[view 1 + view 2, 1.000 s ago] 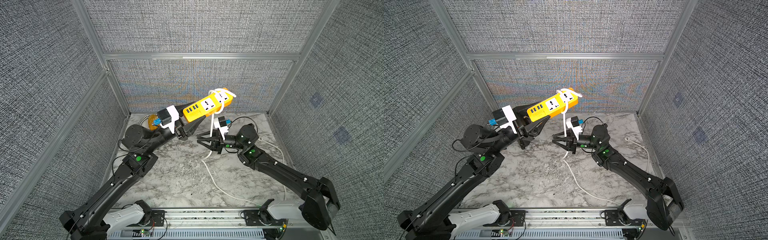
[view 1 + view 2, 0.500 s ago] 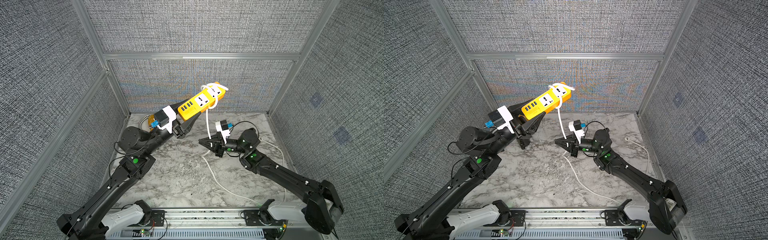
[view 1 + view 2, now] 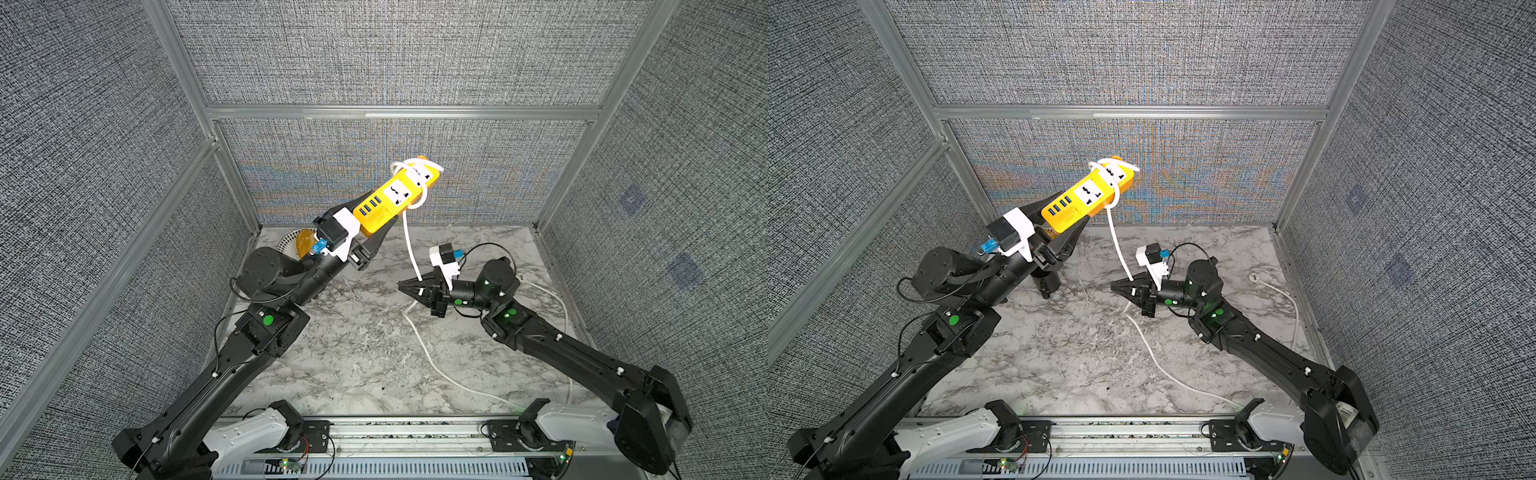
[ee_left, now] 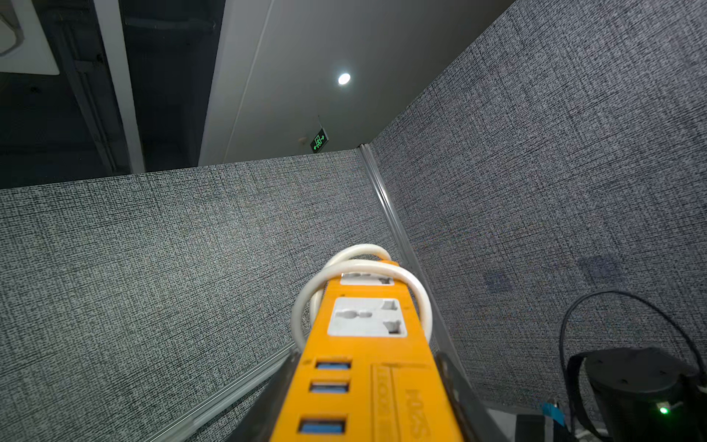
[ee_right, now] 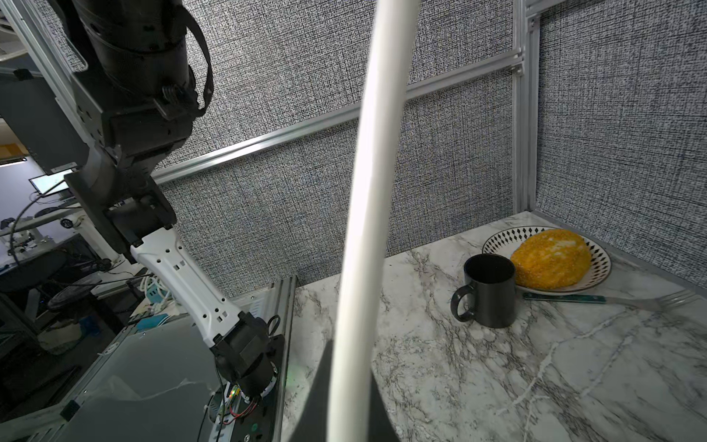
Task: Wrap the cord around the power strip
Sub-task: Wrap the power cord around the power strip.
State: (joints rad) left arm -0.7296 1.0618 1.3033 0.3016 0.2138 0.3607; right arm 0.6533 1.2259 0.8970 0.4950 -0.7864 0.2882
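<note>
— What do we see nearest us?
— The cord (image 3: 409, 245) trails across the marble table (image 3: 353, 365), then rises into the right gripper (image 3: 404, 286), whose jaws are pinched together on it.
— And farther back?
— We see it climb to the power strip (image 3: 395, 195) and loop around the strip's far end. The left gripper (image 3: 368, 220) clamps the strip's USB end, holding it tilted upward above the table, towards the back wall.

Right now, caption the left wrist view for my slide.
Orange-yellow plastic power strip in the left gripper, white round cord looped around its far end.
</note>
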